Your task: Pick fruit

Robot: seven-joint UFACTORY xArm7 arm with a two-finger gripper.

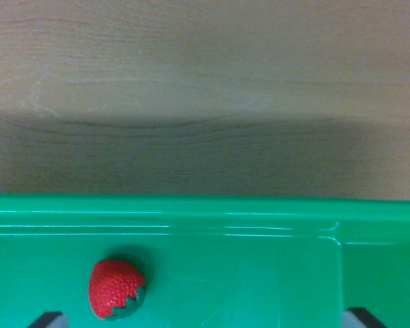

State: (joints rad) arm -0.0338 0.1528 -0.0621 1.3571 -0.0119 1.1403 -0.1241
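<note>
wood-grain tabletop (205,89) is filling the upper half of the frame, pale along the top and lying under a broad shadow just above the tray's edge. strawberry (115,289), the fruit of the task, is lying in the lower left of the frame on the floor of the green tray (260,287); its red body is pointing toward the upper left and its green leafy cap toward the lower right, and a small dark shadow is sitting behind it. the berry is resting apart from the tray's walls, nothing touching it. the tray's far rim (205,208) is running straight across the frame from left to right, with glossy highlights along the step beneath it, and an inner corner is showing at the right, where a side wall is dropping toward the bottom edge. two dark fingertips, left tip (48,320) and right tip (364,317), are peeking in at the bottom corners of the frame; they are standing wide apart, so the gripper (205,321) is spread and holding nothing, with the strawberry lying between them, nearer the left tip.
</note>
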